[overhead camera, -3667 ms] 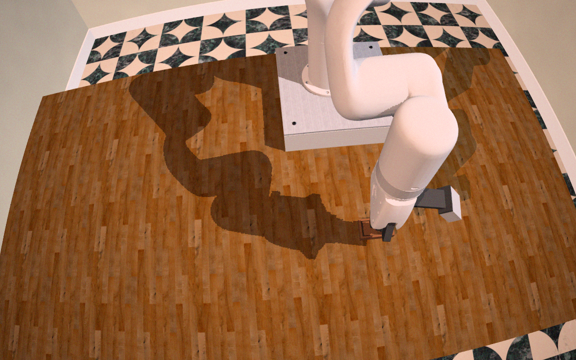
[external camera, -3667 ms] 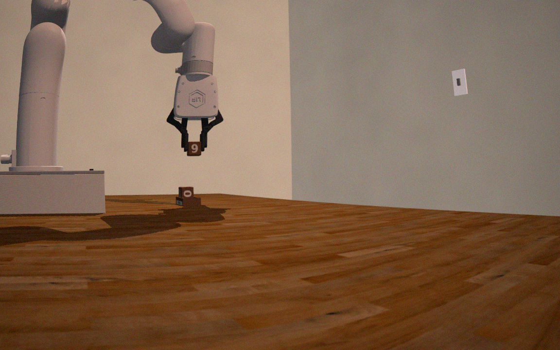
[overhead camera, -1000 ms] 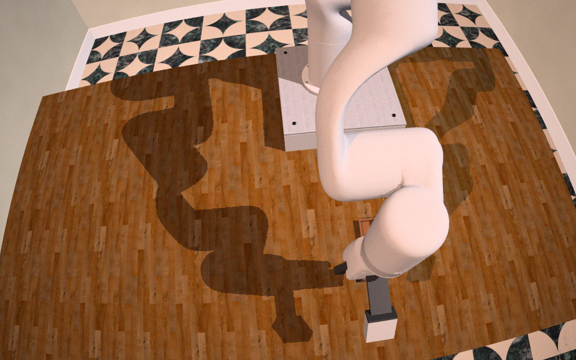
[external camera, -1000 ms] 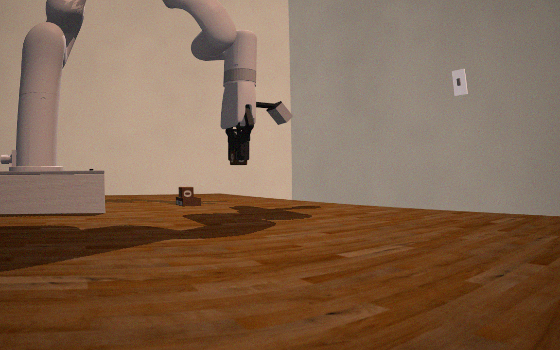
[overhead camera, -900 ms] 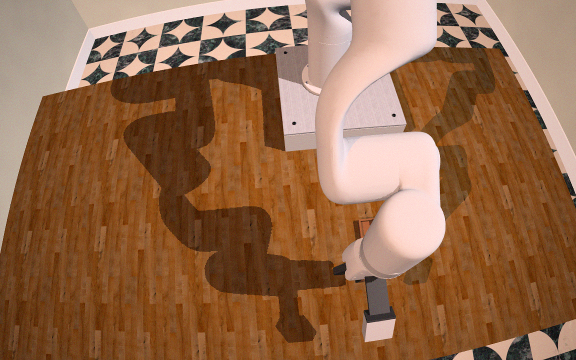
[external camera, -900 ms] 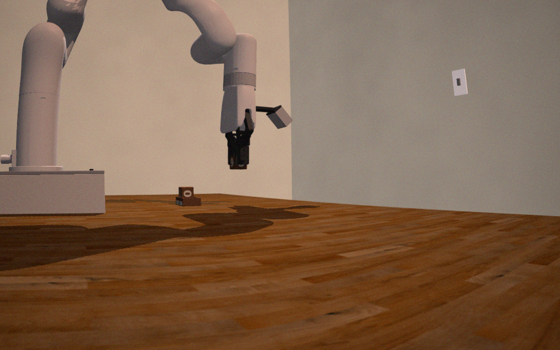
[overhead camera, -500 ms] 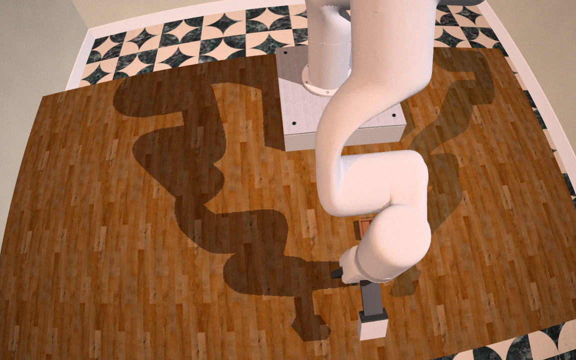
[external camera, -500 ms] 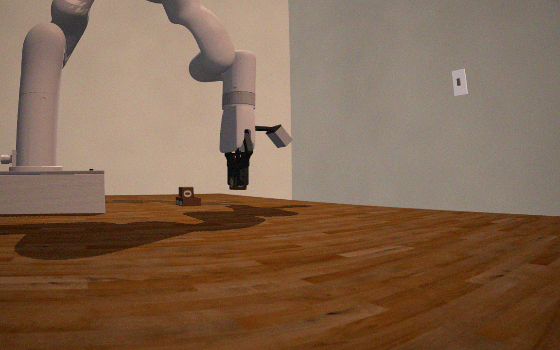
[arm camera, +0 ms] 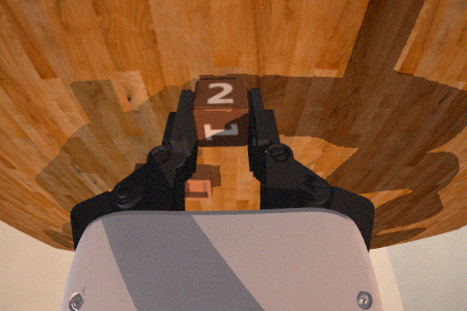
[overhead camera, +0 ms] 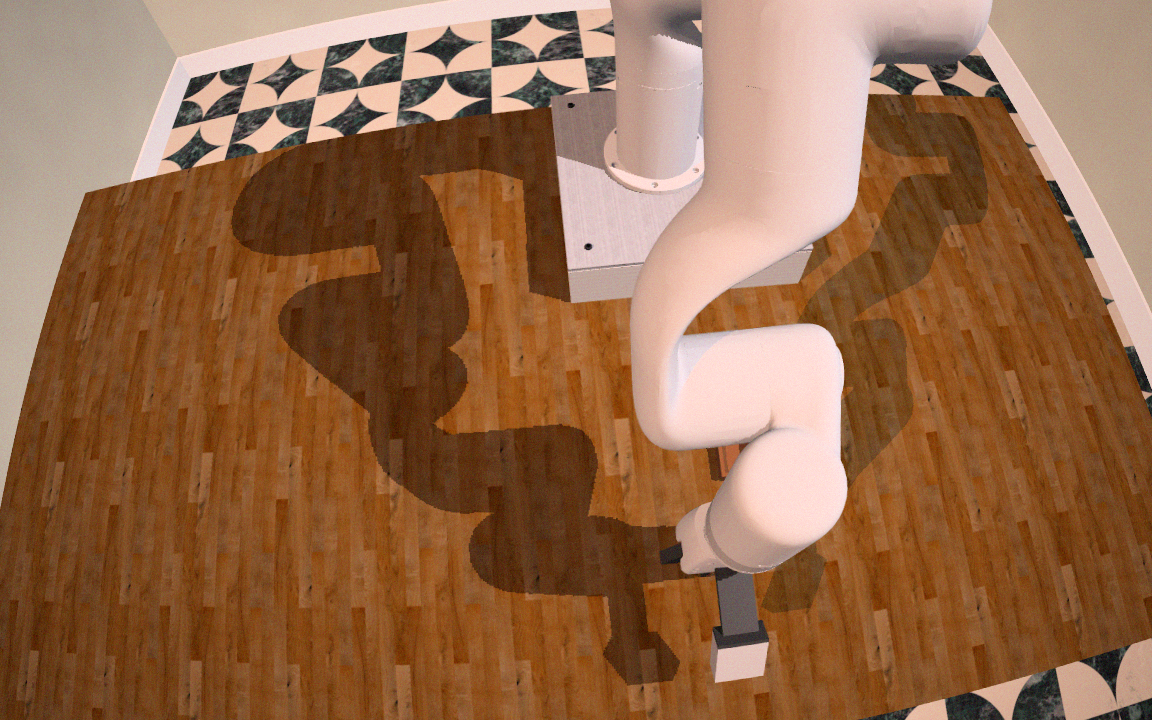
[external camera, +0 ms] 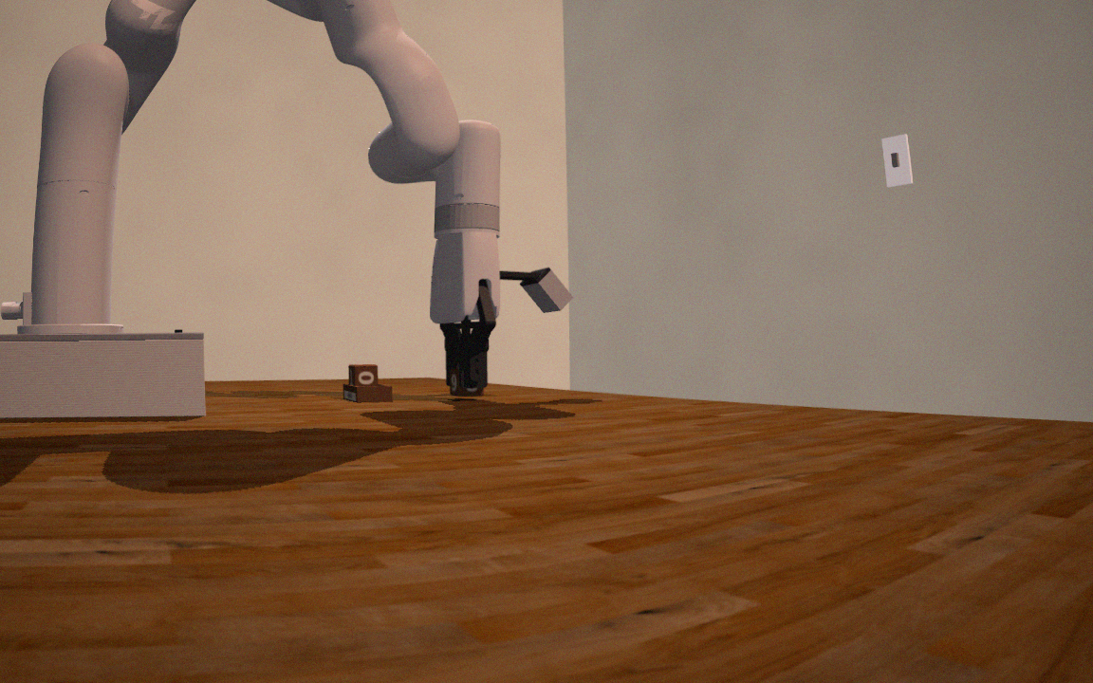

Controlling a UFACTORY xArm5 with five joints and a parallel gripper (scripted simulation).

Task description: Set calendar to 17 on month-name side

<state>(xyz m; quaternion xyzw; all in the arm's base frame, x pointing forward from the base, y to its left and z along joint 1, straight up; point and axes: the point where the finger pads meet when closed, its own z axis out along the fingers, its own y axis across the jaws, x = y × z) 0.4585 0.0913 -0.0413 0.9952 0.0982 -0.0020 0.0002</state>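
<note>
My gripper (arm camera: 222, 107) is shut on a brown date cube (arm camera: 221, 112). The cube's far face shows a 2 and its near face a 1. In the exterior view the gripper (external camera: 466, 383) points straight down, with its fingertips at the table top; I cannot tell if the cube touches the wood. The brown tray (external camera: 368, 393) lies on the table to the left of the gripper, apart from it. The second cube (external camera: 362, 375) stands in it and shows a 0. In the overhead view only an edge of the tray (overhead camera: 727, 462) shows under the arm, which hides the gripper.
The robot's grey base block (external camera: 70, 374) stands at the far left, to the left of the tray. The wrist camera bracket (external camera: 546, 288) sticks out to the right of the wrist. In the overhead view the table's front edge runs close to the arm's end (overhead camera: 738, 660).
</note>
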